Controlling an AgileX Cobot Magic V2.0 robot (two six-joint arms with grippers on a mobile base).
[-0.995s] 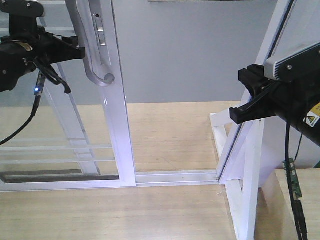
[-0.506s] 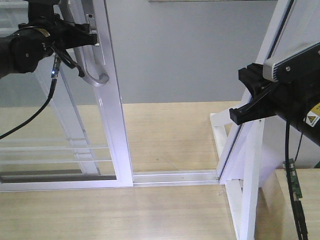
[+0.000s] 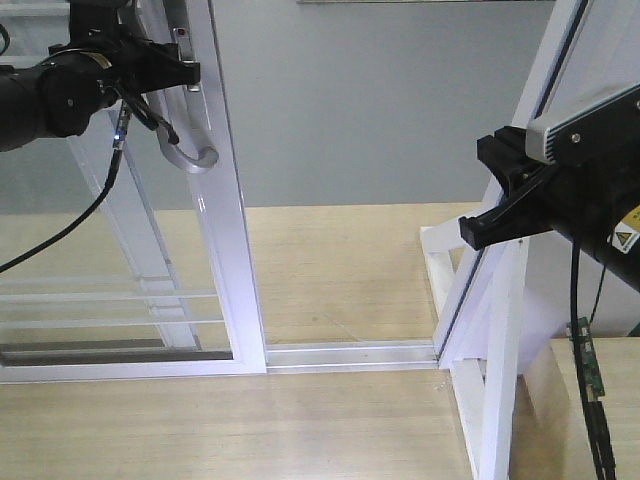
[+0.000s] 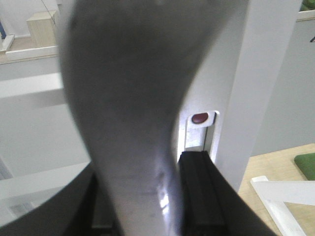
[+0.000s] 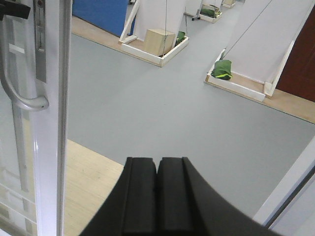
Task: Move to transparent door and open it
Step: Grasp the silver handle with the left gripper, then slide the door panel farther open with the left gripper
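Two steps look done: I am at the door (image 3: 225, 250), and my left pincer (image 3: 178, 75) is clamped on its handle (image 3: 190, 158). The door stands well left of the slanted post (image 3: 500, 330), leaving a wide gap. My right pincer (image 5: 157, 191) is idle near that post, fingers together. Further sliding may remain.

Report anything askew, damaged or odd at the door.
Nothing stands out: the transparent door stands upright in its floor track, and its pull handle looks intact, gripped by the left gripper.
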